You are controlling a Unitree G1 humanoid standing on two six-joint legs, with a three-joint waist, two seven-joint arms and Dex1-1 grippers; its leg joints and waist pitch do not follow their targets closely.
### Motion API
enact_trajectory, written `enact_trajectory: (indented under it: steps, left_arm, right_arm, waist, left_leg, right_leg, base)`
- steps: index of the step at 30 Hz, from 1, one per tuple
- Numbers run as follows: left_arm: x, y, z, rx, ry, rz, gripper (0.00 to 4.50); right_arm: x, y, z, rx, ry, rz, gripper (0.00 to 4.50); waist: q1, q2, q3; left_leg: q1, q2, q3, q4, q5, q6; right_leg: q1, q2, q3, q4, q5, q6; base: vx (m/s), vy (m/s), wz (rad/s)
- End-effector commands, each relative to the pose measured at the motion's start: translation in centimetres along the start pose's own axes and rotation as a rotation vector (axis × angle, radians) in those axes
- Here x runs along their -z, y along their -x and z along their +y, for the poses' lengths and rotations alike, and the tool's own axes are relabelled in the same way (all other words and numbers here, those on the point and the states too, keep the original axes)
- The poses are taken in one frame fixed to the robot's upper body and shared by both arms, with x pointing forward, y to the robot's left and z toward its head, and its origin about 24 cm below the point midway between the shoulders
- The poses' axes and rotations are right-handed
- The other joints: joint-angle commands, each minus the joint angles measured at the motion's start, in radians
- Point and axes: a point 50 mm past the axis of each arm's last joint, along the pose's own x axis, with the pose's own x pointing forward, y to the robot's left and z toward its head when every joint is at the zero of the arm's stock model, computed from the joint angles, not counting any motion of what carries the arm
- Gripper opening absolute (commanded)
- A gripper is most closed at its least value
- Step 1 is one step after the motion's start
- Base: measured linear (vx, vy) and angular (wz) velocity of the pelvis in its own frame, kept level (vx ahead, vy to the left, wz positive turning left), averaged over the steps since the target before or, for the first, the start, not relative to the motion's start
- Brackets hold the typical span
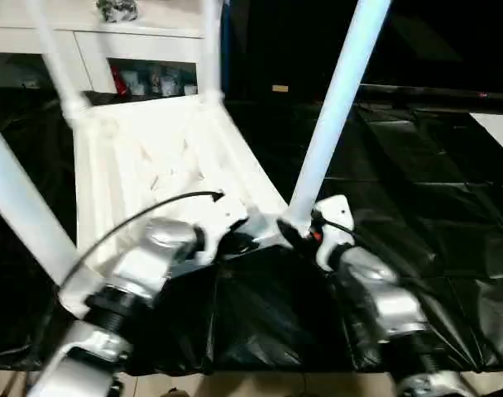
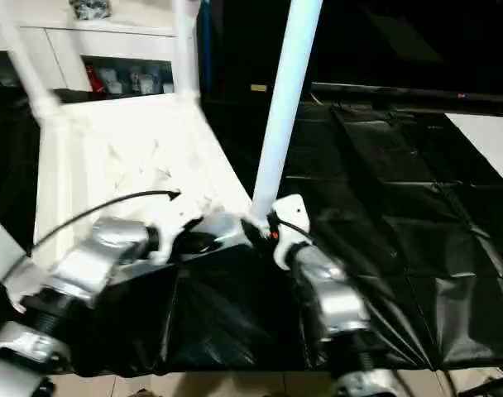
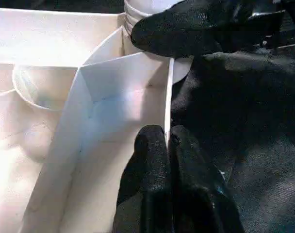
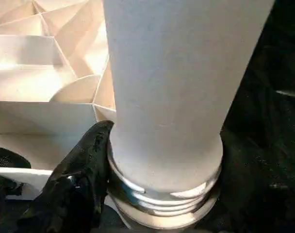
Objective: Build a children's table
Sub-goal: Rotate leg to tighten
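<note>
**Head view: table upside down, both my arms at its near corner**

Head view had the white table top [image 1: 160, 157] lying ribbed side up on the black-draped desk [image 1: 417, 215], with legs standing in its corner sockets. One leg [image 1: 338, 99] rose from the near corner on my right side, another leg [image 1: 20, 207] slanted up at the near left, and two further legs [image 1: 57, 58] stood at the far corners, close to a white cabinet [image 1: 111, 37] behind the desk.

My left gripper [image 3: 168, 145] sat on the near edge of the top. Its black fingers [image 3: 150, 165] were pressed together with the thin white rim wall pinched between them, so those jaws were closed on the table top.

My right gripper [image 1: 305, 231] was at the base of the near right leg, where the threaded end met the corner socket. One black finger [image 4: 82, 174] lay against the collar of that leg. I could not tell from the pictures whether those jaws were open or closed around it.

A black cable [image 1: 144, 215] arched over my left forearm.
</note>
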Motion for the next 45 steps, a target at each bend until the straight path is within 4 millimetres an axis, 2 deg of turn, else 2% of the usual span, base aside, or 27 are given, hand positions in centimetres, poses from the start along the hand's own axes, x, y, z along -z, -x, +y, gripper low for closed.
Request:
enact_trajectory:
  steps: [1, 5, 6, 7, 8, 9, 10, 11, 12, 13, 14, 15, 16, 17, 18, 21, 25, 30, 33, 34, 37, 39, 45]
  left_arm:
    - [-2.2, -2.6, -2.4, 0.057, -0.024, -0.097, 0.00]
    - [-2.1, -2.1, -2.3, 0.076, -0.034, -0.118, 0.00]
    - [-1.8, -1.4, -2.3, 0.109, -0.057, -0.128, 0.00]
    - [-1.7, -1.2, -2.3, 0.124, -0.069, -0.133, 0.00]
    - [-1.7, -1.0, -2.4, 0.144, -0.082, -0.142, 0.00]
    - [-1.4, -0.4, -2.6, 0.191, -0.087, -0.149, 0.00]
    - [-1.2, 0.1, -2.7, 0.225, -0.096, -0.150, 0.00]
    - [-1.0, 0.3, -2.7, 0.237, -0.101, -0.149, 0.00]
    - [-0.8, 0.6, -2.7, 0.253, -0.113, -0.148, 0.00]
    - [-0.4, 1.3, -2.7, 0.289, -0.127, -0.145, 0.00]
    - [-0.3, 1.4, -2.7, 0.295, -0.129, -0.145, 0.00]
    - [-0.2, 1.6, -2.7, 0.304, -0.133, -0.145, 0.00]
    - [0.2, 2.3, -2.5, 0.333, -0.141, -0.139, 0.00]
    - [0.3, 2.6, -2.5, 0.348, -0.142, -0.137, 0.00]
    - [0.5, 3.0, -2.4, 0.367, -0.146, -0.132, 0.00]
    - [0.6, 3.5, -2.3, 0.396, -0.157, -0.124, 0.00]
    - [1.1, 4.4, -1.9, 0.444, -0.211, -0.065, 0.00]
    - [1.3, 4.6, -1.3, 0.438, -0.259, -0.017, 0.00]
    - [1.3, 4.6, -1.0, 0.431, -0.271, -0.006, 0.00]
    - [1.3, 4.6, -0.8, 0.427, -0.268, -0.008, 0.00]
    - [1.3, 4.7, -0.7, 0.429, -0.270, -0.005, 0.00]
    - [1.4, 4.8, -0.6, 0.433, -0.275, 0.005, 0.00]
    - [1.8, 4.9, -0.3, 0.436, -0.278, 0.024, 0.00]
  right_arm:
    - [-0.7, -1.6, 6.0, -0.263, -0.034, -0.025, 3.31]
    - [-1.1, -0.9, 5.2, -0.297, -0.049, -0.039, 3.70]
    - [-1.2, -0.2, 4.3, -0.329, -0.005, -0.034, 3.70]
    - [-1.2, 0.1, 3.9, -0.341, 0.015, -0.032, 3.90]
    - [-1.3, 0.3, 3.7, -0.350, 0.032, -0.032, 3.90]
    - [-1.4, 1.0, 2.8, -0.381, 0.048, -0.025, 3.90]
    - [-1.5, 1.5, 2.1, -0.408, 0.063, -0.018, 3.90]
    - [-1.5, 1.8, 1.8, -0.421, 0.070, -0.015, 3.90]
    - [-1.6, 2.2, 1.3, -0.444, 0.088, -0.005, 3.90]
    - [-1.6, 3.3, 0.5, -0.514, 0.132, 0.016, 3.90]
    - [-1.6, 3.4, 0.4, -0.525, 0.138, 0.020, 3.90]
    - [-1.6, 3.7, 0.2, -0.541, 0.146, 0.025, 3.90]
    - [-1.6, 4.7, -0.4, -0.625, 0.171, 0.060, 3.90]
    - [-1.7, 5.1, -0.6, -0.656, 0.180, 0.073, 3.90]
    - [-1.7, 5.6, -0.8, -0.701, 0.191, 0.092, 3.90]
    - [-1.8, 6.2, -1.0, -0.760, 0.205, 0.117, 3.90]
    - [-1.2, 7.2, -1.2, -0.892, 0.268, 0.204, 3.90]
    - [-1.0, 7.0, -1.3, -0.915, 0.304, 0.238, 3.90]
    - [-0.9, 6.8, -1.3, -0.916, 0.323, 0.243, 3.90]
    - [-0.9, 6.7, -1.2, -0.914, 0.316, 0.239, 3.65]
    - [-0.9, 6.7, -1.2, -0.921, 0.308, 0.240, 3.55]
    - [-0.8, 6.7, -1.1, -0.928, 0.303, 0.242, 3.33]
    - [-0.6, 6.7, -1.2, -0.924, 0.288, 0.244, 2.80]
  waist:
    - [0.003, 0.001, -0.051]
    - [0.001, 0.004, -0.054]
    - [0.001, 0.003, -0.055]
    - [0.006, 0.001, -0.056]
    - [0.007, 0.001, -0.058]
    - [0.008, 0.002, -0.057]
    - [0.010, 0.000, -0.062]
    - [0.011, -0.001, -0.061]
    - [0.014, 0.001, -0.061]
    - [0.020, 0.001, -0.063]
    - [0.025, 0.001, -0.064]
    - [0.032, 0.001, -0.065]
    - [0.039, -0.001, -0.064]
    - [0.040, 0.000, -0.065]
    - [0.044, 0.000, -0.065]
    - [0.049, 0.000, -0.065]
    - [0.053, 0.000, -0.061]
    - [0.053, 0.002, -0.062]
    - [0.053, -0.001, -0.060]
    - [0.055, 0.000, -0.061]
    - [0.054, -0.001, -0.063]
    - [0.055, 0.004, -0.064]
    - [0.056, 0.003, -0.065]
  left_leg:
    - [0.007, 0.013, -0.012, -0.078, -0.416, -0.023]
    - [0.004, 0.016, -0.014, -0.083, -0.414, -0.017]
    - [0.002, 0.016, -0.014, -0.083, -0.405, -0.016]
    - [-0.001, 0.018, -0.013, -0.084, -0.388, -0.006]
    - [0.000, 0.019, -0.011, -0.083, -0.375, -0.002]
    - [-0.001, 0.018, -0.008, -0.082, -0.358, 0.003]
    - [-0.004, 0.020, -0.008, -0.081, -0.330, 0.010]
    - [-0.004, 0.020, -0.004, -0.078, -0.310, 0.021]
    - [0.001, 0.020, 0.000, -0.075, -0.299, 0.028]
    - [0.003, 0.021, 0.003, -0.072, -0.276, 0.034]
    - [0.005, 0.021, 0.004, -0.071, -0.264, 0.038]
    - [0.003, 0.023, 0.006, -0.070, -0.234, 0.046]
    - [0.006, 0.023, 0.009, -0.068, -0.218, 0.054]
    - [0.003, 0.023, 0.008, -0.068, -0.208, 0.058]
    - [0.000, 0.023, 0.007, -0.068, -0.197, 0.061]
    - [0.004, 0.025, 0.007, -0.068, -0.202, 0.059]
    - [0.008, 0.027, 0.007, -0.071, -0.256, 0.040]
    - [0.004, 0.026, 0.004, -0.073, -0.270, 0.021]
    - [0.003, 0.025, 0.004, -0.073, -0.285, 0.012]
    - [0.004, 0.026, 0.003, -0.073, -0.285, 0.011]
    - [0.003, 0.025, 0.002, -0.072, -0.275, 0.011]
    - [0.003, 0.025, 0.002, -0.071, -0.266, 0.012]
    - [0.002, 0.025, 0.003, -0.069, -0.255, 0.015]
  right_leg:
    - [0.024, -0.045, 0.031, -0.109, -0.539, -0.078]
    - [0.030, -0.045, 0.030, -0.108, -0.495, -0.090]
    - [0.033, -0.045, 0.030, -0.106, -0.477, -0.093]
    - [0.038, -0.044, 0.032, -0.104, -0.443, -0.098]
    - [0.037, -0.045, 0.035, -0.101, -0.417, -0.104]
    - [0.035, -0.045, 0.037, -0.098, -0.385, -0.121]
    - [0.044, -0.046, 0.037, -0.090, -0.337, -0.136]
    - [0.042, -0.044, 0.039, -0.086, -0.299, -0.152]
    - [0.039, -0.043, 0.040, -0.085, -0.279, -0.166]
    - [0.040, -0.043, 0.041, -0.082, -0.253, -0.177]
    - [0.043, -0.044, 0.041, -0.081, -0.241, -0.179]
    - [0.044, -0.042, 0.041, -0.074, -0.202, -0.188]
    - [0.043, -0.041, 0.042, -0.072, -0.172, -0.197]
    - [0.046, -0.040, 0.042, -0.068, -0.158, -0.201]
    - [0.049, -0.041, 0.040, -0.065, -0.151, -0.204]
    - [0.047, -0.042, 0.039, -0.064, -0.158, -0.209]
    - [0.042, -0.045, 0.041, -0.073, -0.235, -0.203]
    - [0.044, -0.047, 0.040, -0.074, -0.259, -0.190]
    - [0.044, -0.048, 0.040, -0.077, -0.290, -0.180]
    - [0.044, -0.049, 0.040, -0.076, -0.298, -0.177]
    - [0.045, -0.047, 0.039, -0.074, -0.287, -0.180]
    - [0.045, -0.046, 0.039, -0.072, -0.261, -0.189]
    - [0.047, -0.045, 0.038, -0.067, -0.225, -0.204]
  base:
    - [0.000, 0.000, 0.00]
    - [0.000, 0.000, 0.00]
    - [0.000, 0.000, 0.00]
    - [0.000, 0.000, 0.00]
    - [0.000, 0.000, 0.00]
    - [0.000, 0.000, 0.00]
    - [0.000, 0.000, 0.00]
    - [0.000, 0.000, 0.00]
    - [0.000, 0.000, 0.00]
    - [0.000, 0.000, 0.00]
    - [0.000, 0.000, 0.00]
    - [0.000, 0.000, 0.00]
    - [0.000, 0.000, 0.00]
    - [0.000, 0.000, 0.00]
    - [0.000, 0.000, 0.00]
    - [0.000, 0.000, 0.00]
    - [0.000, 0.000, 0.00]
    - [0.000, 0.000, 0.00]
    - [0.000, 0.000, 0.00]
    - [0.000, 0.000, 0.00]
    - [0.000, 0.000, 0.00]
    - [0.000, 0.000, 0.00]
    - [0.000, 0.000, 0.00]
